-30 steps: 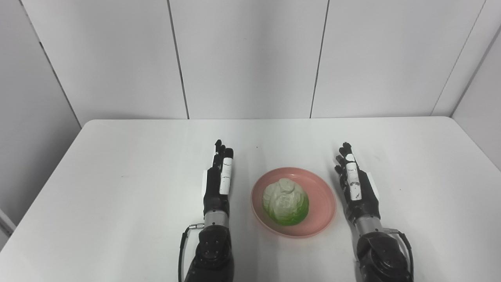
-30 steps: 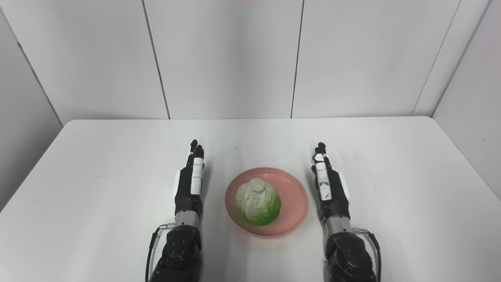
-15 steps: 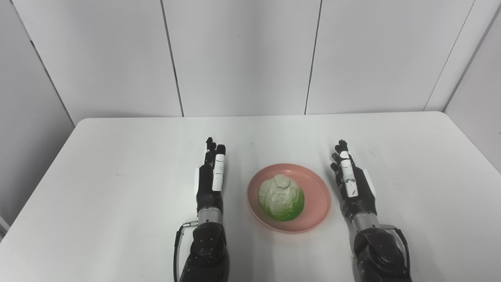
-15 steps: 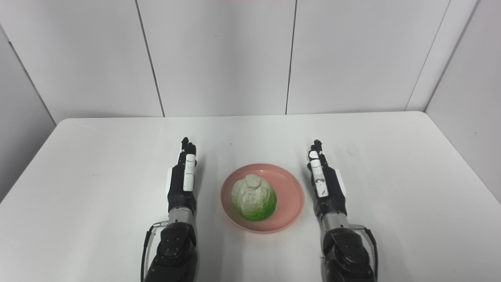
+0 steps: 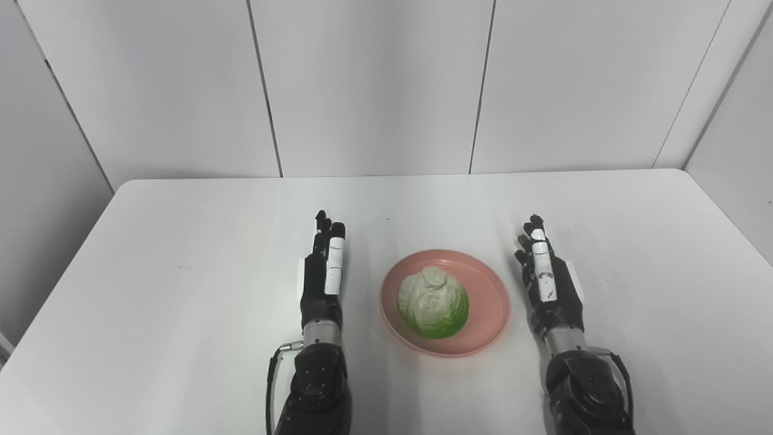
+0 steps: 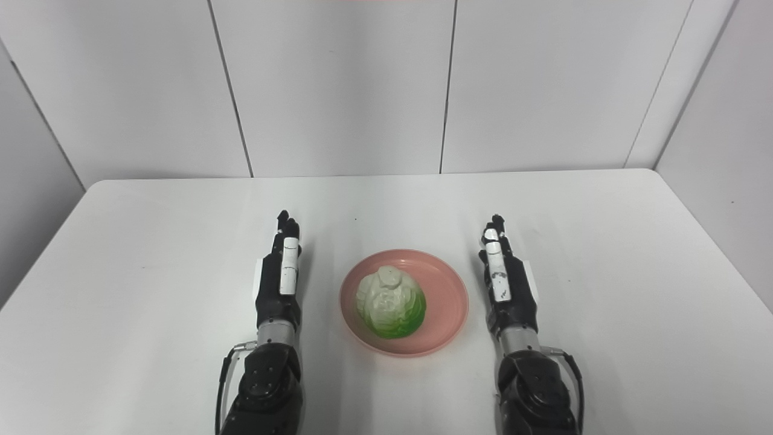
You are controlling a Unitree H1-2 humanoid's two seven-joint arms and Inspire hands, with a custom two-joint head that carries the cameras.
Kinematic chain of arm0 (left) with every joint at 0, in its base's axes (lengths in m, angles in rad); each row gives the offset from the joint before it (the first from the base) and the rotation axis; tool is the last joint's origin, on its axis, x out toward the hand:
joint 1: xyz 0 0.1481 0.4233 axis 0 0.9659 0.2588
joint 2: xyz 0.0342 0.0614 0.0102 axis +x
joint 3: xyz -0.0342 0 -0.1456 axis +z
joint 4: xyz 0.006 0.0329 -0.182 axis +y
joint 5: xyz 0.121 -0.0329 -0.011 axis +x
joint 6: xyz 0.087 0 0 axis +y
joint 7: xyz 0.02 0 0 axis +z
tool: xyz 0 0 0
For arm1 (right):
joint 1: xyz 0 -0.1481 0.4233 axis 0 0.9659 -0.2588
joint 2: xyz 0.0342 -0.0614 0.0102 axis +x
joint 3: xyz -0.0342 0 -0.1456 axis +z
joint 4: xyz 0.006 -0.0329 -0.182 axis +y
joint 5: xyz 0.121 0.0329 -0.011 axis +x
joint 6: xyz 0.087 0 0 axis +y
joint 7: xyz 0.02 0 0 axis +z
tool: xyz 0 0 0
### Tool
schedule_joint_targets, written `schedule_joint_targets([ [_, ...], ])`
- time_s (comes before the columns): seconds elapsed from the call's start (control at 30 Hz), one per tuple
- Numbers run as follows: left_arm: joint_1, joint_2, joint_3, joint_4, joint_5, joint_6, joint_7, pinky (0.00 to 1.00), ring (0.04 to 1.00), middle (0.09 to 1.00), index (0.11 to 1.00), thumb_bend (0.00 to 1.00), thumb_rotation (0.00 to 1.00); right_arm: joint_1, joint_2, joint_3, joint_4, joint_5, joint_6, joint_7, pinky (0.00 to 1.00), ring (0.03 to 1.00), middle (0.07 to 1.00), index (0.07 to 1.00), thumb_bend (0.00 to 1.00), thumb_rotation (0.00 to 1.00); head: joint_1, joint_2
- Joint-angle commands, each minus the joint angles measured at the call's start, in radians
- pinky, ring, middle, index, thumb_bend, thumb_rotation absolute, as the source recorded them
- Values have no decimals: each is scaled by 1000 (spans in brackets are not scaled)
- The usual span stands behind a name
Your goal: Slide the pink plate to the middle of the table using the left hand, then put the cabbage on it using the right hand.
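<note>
A pink plate (image 5: 489, 302) sits near the middle of the white table (image 5: 181, 254), toward the front. A pale green cabbage (image 5: 432, 301) rests on the plate, slightly left of its centre. My left hand (image 5: 322, 272) lies to the left of the plate, fingers stretched forward and holding nothing. To the plate's right is my right hand (image 5: 548, 281), also open with straight fingers, empty. Neither hand touches the plate.
Grey wall panels (image 5: 374, 84) rise behind the table's far edge. The table's rounded corners show at far left and far right. Nothing else stands on the tabletop.
The whole picture shifted a little, so the camera moved. Hands, plate and cabbage keep the same places relative to each other.
</note>
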Motion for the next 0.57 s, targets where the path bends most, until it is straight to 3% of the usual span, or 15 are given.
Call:
schedule_joint_targets([
  [0.0,-2,-5,5,-16,-14,20,-8,1000,994,988,1000,897,948,-10,4,-2,-26,11,21,-4,1000,1000,1000,1000,835,937,0,0],
  [0.33,1,-2,9,-41,-29,36,-28,1000,992,979,1000,869,940,-1,0,-3,-43,7,38,-9,1000,1000,1000,1000,848,922,4,2],
  [0.53,5,14,11,-131,-47,94,-51,1000,986,970,1000,843,948,8,-1,-1,-124,-1,88,-26,1000,1000,987,972,843,857,9,5],
])
